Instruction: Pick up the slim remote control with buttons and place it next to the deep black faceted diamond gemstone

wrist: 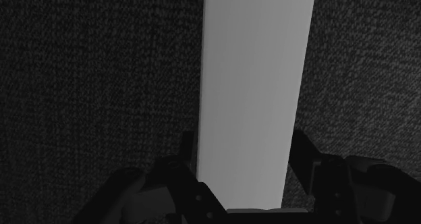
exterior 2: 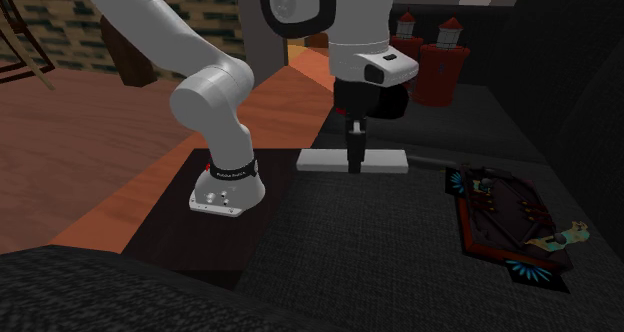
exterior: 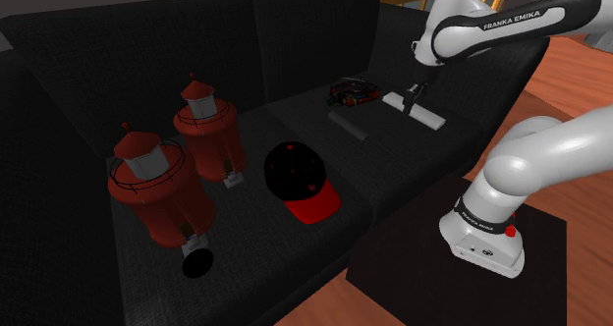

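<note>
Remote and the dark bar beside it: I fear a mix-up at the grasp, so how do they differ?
The remote is plain white; the bar is dark grey. The remote is broader, the bar narrower. The tool stands over the remote; the bar lies clear of it. Both are slim and lie flat on the sofa.

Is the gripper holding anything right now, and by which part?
The gripper clasps the slim flat white remote across its width, near mid-length, as it lies on the black sofa.
</note>
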